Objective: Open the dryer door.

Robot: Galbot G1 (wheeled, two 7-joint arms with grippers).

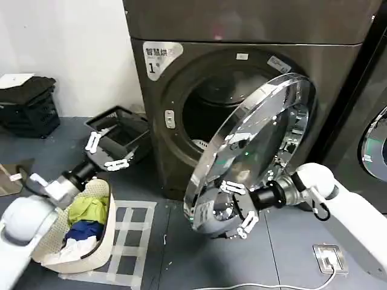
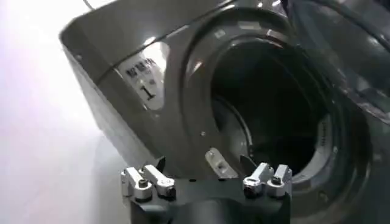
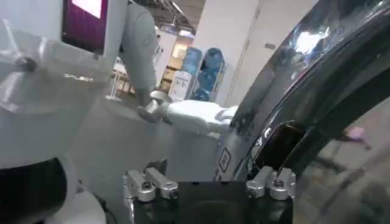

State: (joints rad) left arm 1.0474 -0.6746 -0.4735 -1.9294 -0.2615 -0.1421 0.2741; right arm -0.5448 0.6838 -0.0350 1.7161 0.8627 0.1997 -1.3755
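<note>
The dryer door (image 1: 257,148) stood swung well out from the grey machine (image 1: 181,96), hinged at its right side, its chrome rim tilted toward the robot and the dark drum opening (image 1: 208,115) exposed behind it. The right claw (image 1: 237,208) sat at the door's lower rim with its white fingers (image 1: 233,188) spread apart, against or just beside the chrome; whether it touched could not be told. The left claw (image 1: 107,150) hovered with fingers open, holding nothing, to the left of the machine, above a laundry basket (image 1: 106,232) of clothes on the floor.
</note>
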